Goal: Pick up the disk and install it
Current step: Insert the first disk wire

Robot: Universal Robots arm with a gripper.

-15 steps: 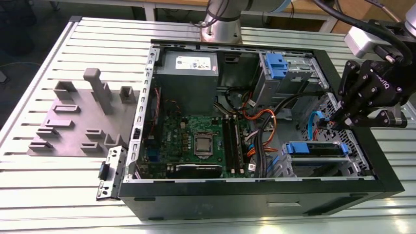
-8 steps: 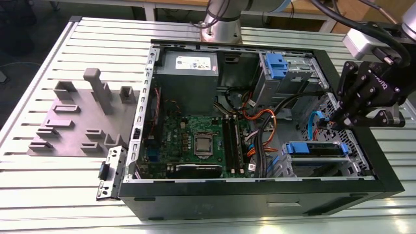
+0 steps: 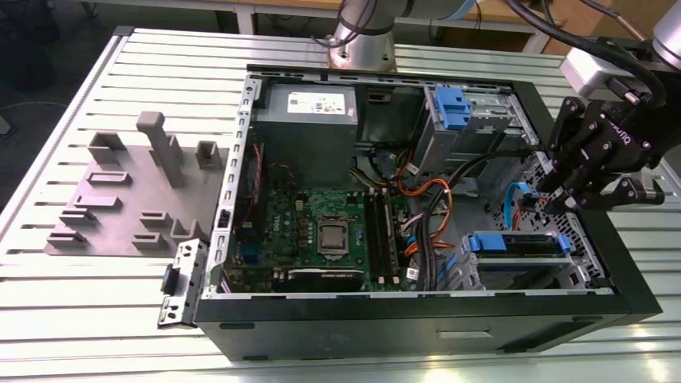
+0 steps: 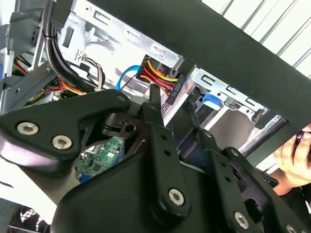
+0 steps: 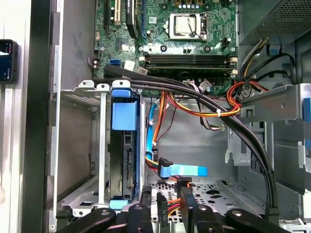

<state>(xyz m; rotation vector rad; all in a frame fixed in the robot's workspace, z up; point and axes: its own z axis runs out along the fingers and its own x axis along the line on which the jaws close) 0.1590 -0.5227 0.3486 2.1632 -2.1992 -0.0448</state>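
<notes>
Already the disk (image 3: 516, 243) sits in a metal bay of the open computer case (image 3: 426, 327), toward the exterior view's right. Its blue carrier (image 5: 124, 116) faces out. Near it hangs the tool (image 3: 556, 201), beside orange-and-red wires (image 5: 170, 209) — clenched or released, I cannot tell.

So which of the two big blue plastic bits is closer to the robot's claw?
The blue frame of the disk, in the drive cage right by the gripper. The blue latch sits farther off, by the power supply.
</notes>
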